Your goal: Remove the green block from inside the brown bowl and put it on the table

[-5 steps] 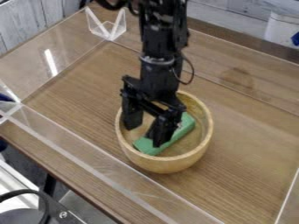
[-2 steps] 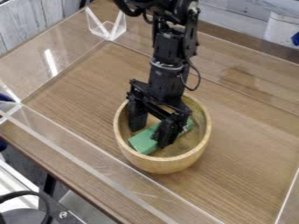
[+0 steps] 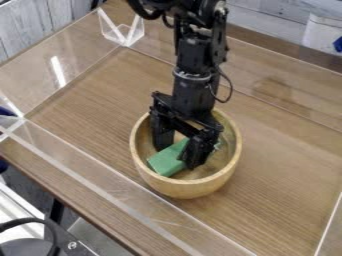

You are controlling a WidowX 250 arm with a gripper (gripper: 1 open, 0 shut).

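The green block (image 3: 170,160) lies inside the bowl (image 3: 221,172), on its pale floor, towards the near-left part of the hollow. Its near end shows clearly; its far end runs under the black fingers and is partly hidden by them. It looks slightly tilted, its far end leaning up towards the bowl's inner wall, though the fingers make this hard to judge.

The gripper (image 3: 183,143) reaches steeply down into the bowl from above. Its jaws stand wide apart, one finger on each side of the block's far part. Whether the fingertips touch the block cannot be told from this view; nothing is lifted or clamped.

The bowl is round, light brown and thick-walled, and sits on the surface (image 3: 94,100) near its front edge, right of the middle. The black arm (image 3: 195,50) rises from the gripper towards the top of the view.

The surface is brown wood grain, fenced by clear acrylic walls (image 3: 60,165); the front wall runs just beside the bowl's near rim. A small clear folded piece (image 3: 120,30) stands at the far-left wall, well apart from the bowl.
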